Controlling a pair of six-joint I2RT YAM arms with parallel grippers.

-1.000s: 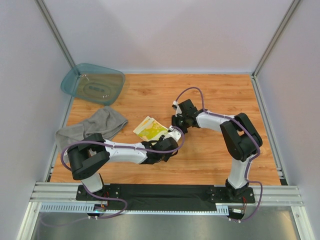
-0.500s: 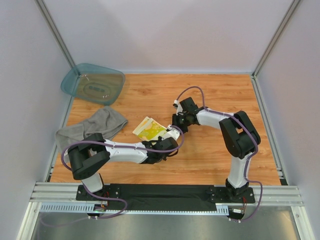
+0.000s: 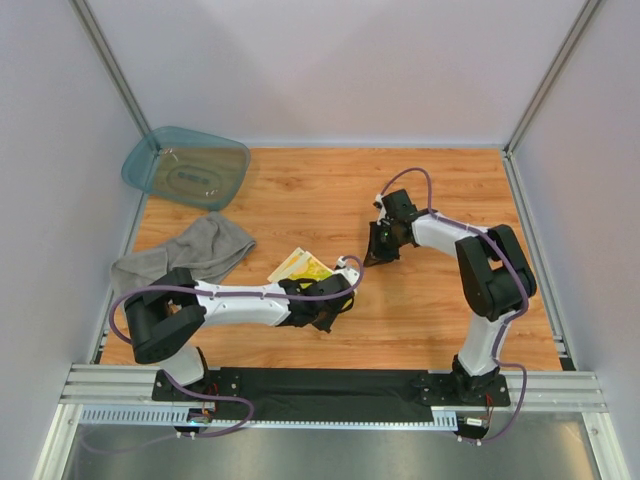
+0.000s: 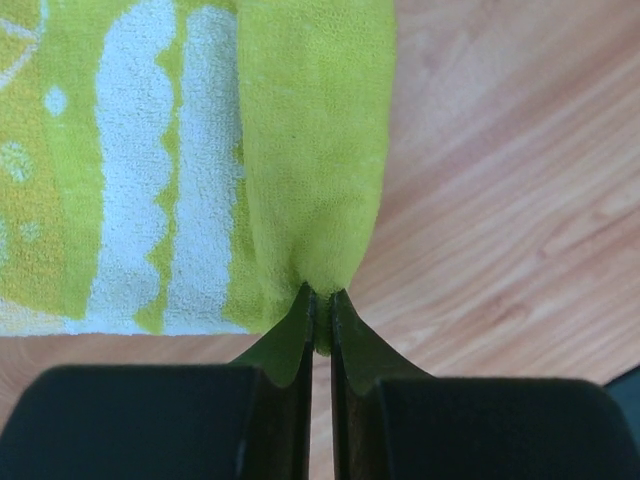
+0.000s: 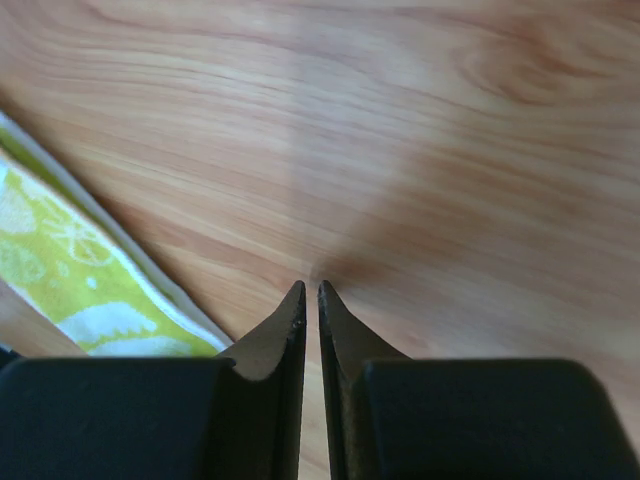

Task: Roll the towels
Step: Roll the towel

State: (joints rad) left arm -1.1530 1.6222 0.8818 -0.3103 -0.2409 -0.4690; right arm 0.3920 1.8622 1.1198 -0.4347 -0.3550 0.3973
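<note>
The small yellow-and-white patterned cloth [image 3: 300,266] lies near the table's middle, partly under my left arm. My left gripper [image 3: 318,292] is shut on a folded-over edge of it; the left wrist view shows the green-yellow fold [image 4: 312,140] pinched between the fingers. My right gripper [image 3: 378,256] is shut and empty, just right of the cloth, over bare wood; the cloth's edge [image 5: 90,290] shows at the lower left of the right wrist view. The large grey towel [image 3: 185,252] lies crumpled at the left.
A translucent teal plastic tub [image 3: 185,166] sits at the back left corner. Grey walls enclose the wooden table [image 3: 440,190] on three sides. A black mat [image 3: 320,385] and metal rails run along the near edge.
My right gripper has let go and moved right, away from the cloth. My left gripper has pulled the cloth's edge toward the near side, so the cloth looks smaller.
</note>
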